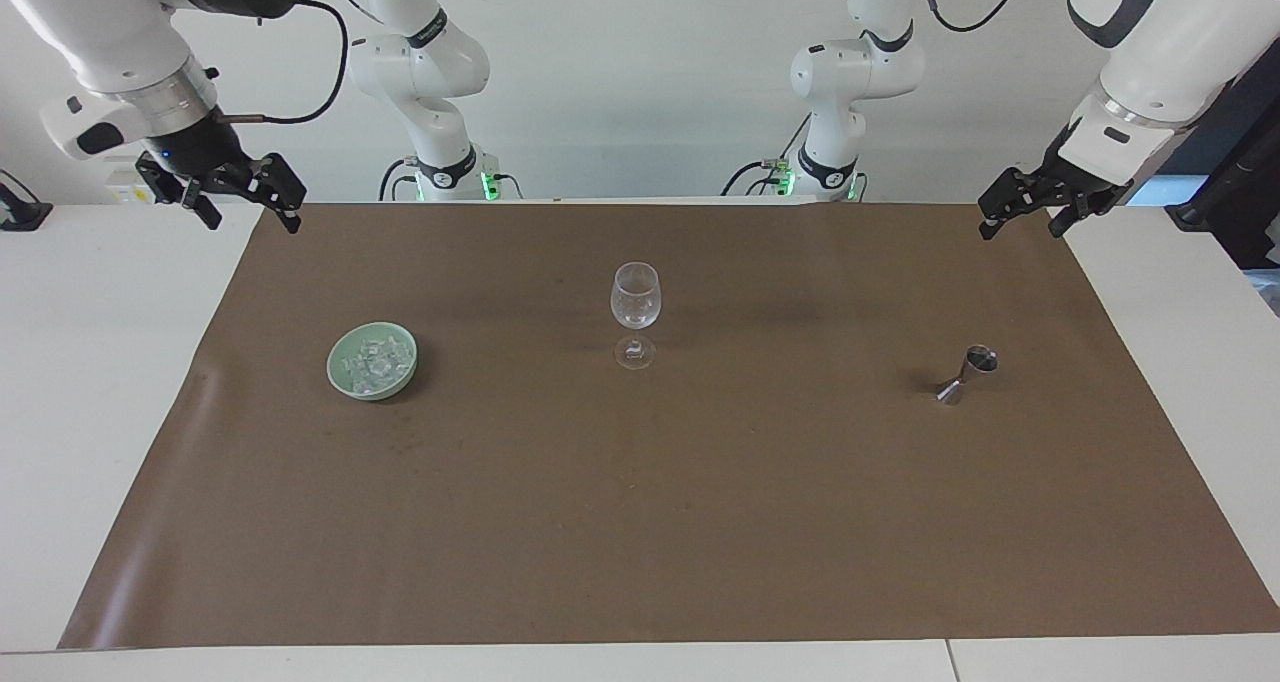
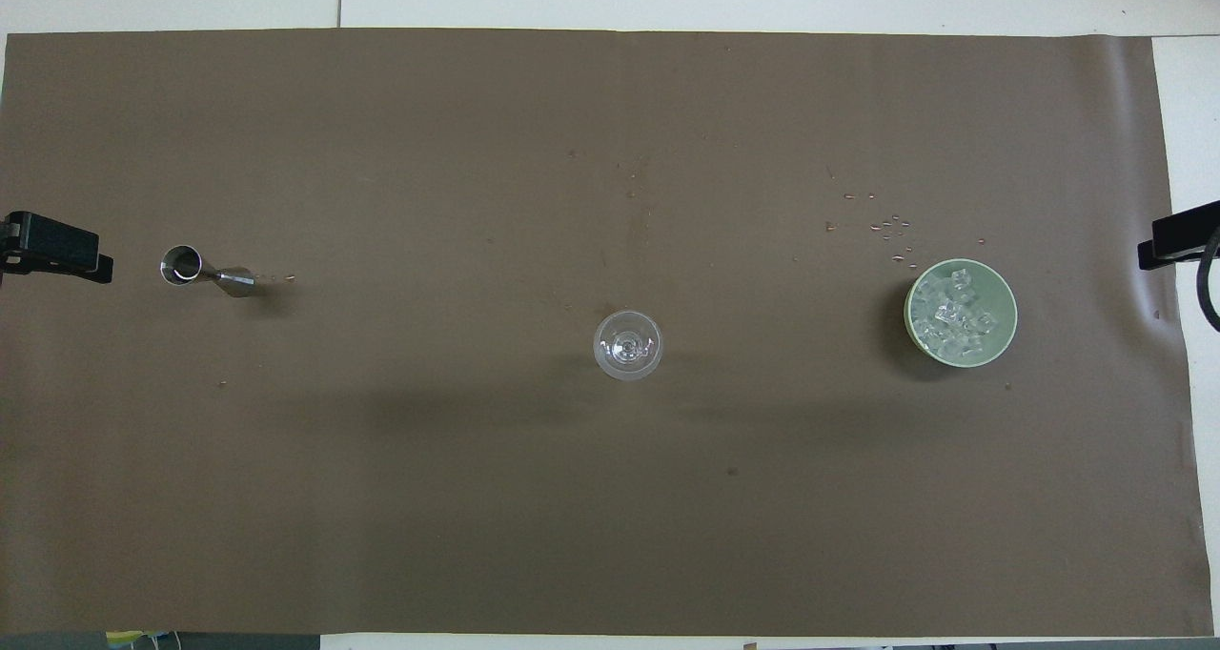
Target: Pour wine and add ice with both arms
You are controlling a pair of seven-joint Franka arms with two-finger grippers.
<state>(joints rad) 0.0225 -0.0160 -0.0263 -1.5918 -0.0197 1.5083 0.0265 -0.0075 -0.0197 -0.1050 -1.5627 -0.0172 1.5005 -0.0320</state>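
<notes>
An empty stemmed glass (image 1: 635,307) (image 2: 627,345) stands upright at the middle of the brown mat. A pale green bowl (image 1: 336,370) (image 2: 912,318) toward the right arm's end holds a heap of clear ice (image 1: 376,360) (image 2: 957,314). A small steel jigger (image 1: 968,374) (image 2: 204,272) stands toward the left arm's end. My right gripper (image 1: 252,218) (image 2: 1178,238) hangs open and empty over the mat's edge at its own end. My left gripper (image 1: 1021,228) (image 2: 59,250) hangs open and empty over the mat's edge at its end. Both arms wait, apart from all objects.
The brown mat (image 1: 640,522) (image 2: 610,517) covers most of the white table. Small droplets (image 2: 886,226) lie on the mat just farther from the robots than the bowl. A few specks lie beside the jigger.
</notes>
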